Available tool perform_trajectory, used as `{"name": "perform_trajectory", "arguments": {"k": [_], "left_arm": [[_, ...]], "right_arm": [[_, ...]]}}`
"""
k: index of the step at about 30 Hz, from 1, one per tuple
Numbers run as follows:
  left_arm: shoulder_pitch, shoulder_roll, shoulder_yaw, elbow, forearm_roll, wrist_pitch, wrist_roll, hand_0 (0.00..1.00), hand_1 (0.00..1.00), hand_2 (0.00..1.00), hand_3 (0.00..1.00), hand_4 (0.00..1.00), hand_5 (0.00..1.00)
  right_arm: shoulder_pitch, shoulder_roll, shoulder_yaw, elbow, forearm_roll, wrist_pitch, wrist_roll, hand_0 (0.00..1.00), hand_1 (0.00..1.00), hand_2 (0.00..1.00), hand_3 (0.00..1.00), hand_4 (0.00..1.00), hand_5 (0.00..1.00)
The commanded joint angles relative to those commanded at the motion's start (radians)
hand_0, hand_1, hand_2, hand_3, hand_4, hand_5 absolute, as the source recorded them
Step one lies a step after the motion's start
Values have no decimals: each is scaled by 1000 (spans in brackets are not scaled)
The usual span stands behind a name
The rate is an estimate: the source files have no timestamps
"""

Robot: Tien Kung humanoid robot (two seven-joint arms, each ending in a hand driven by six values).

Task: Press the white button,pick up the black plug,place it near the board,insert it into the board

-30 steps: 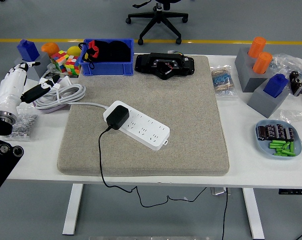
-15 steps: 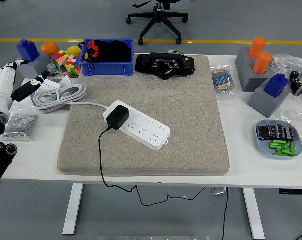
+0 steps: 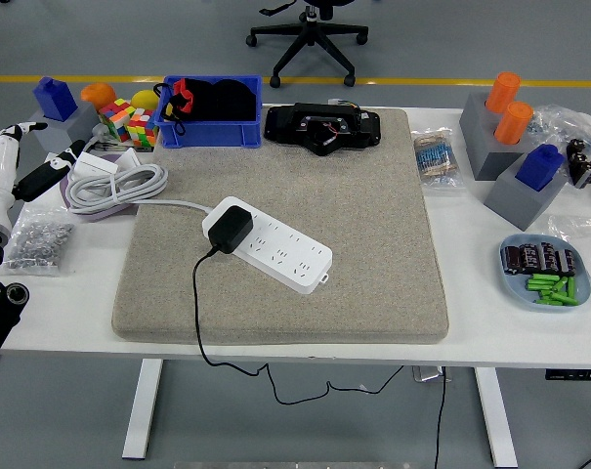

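Head view: black plug (image 3: 230, 227) is seated in the left end of the white power strip (image 3: 267, 245), which lies diagonally on the grey felt mat (image 3: 373, 254) in the middle of the table (image 3: 471, 337). Plug's black cable (image 3: 196, 313) runs down off the mat and over the table's near edge. Strip's own white cord (image 3: 119, 186) coils at the left, beside the mat.

Left hand (image 3: 56, 168) sits at the far left edge of the table, well apart from the strip, holding nothing. Black fingers look loosely extended toward the cord coil, not curled on anything. Right hand not in view.

Handling, as a judgement:
- Plug looks like a small, rigid adapter block, light, hard plastic, probably a bit slick. Not fragile.
- Best hold: pinch the 2 flat side faces of the body, thumb opposing fingers, not the cable.
- The trailing cable is limp and will drag. It adds a sideways pull, so keep the grip firm and the body square to the socket.
- The strip is light and loose on the mat, so it may slide or lift under insertion force. Press straight down.

White button: too small to make out on the strip.

Plug already reads as inserted, so the task looks essentially done.
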Motion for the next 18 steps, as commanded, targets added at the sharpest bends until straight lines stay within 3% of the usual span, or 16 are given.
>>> {"name": "perform_trajectory", "arguments": {"k": [5, 6, 11, 12, 17, 18], "left_arm": [[-1, 2, 3, 0, 3, 5, -2, 998, 971, 884, 809, 906, 797], [-1, 2, 4, 1, 3, 8, -4, 998, 934, 768, 815, 900, 784], [-2, 3, 7, 2, 5, 17, -8, 998, 934, 768, 815, 900, 784], [-3, 3, 7, 2, 4, 19, -9, 998, 874, 530, 791, 893, 765], [-3, 5, 6, 3, 4, 24, -12, 998, 874, 530, 791, 893, 765], [-2, 5, 5, 2, 4, 23, -12, 998, 869, 543, 647, 892, 767]], "right_arm": [[1, -1, 1, 1, 1, 0, 1, 654, 655, 620, 607, 683, 463], [0, -1, 0, 1, 0, 0, 1, 654, 655, 620, 607, 684, 462], [-1, -1, -2, 1, 0, -1, 1, 654, 655, 620, 607, 684, 462], [0, -1, -2, 1, 1, -1, 1, 655, 655, 620, 607, 683, 463], [-1, 0, -3, 1, 0, -1, 2, 655, 655, 620, 607, 683, 463], [-2, -1, -5, 1, 1, -1, 2, 656, 655, 620, 607, 684, 462]]}}
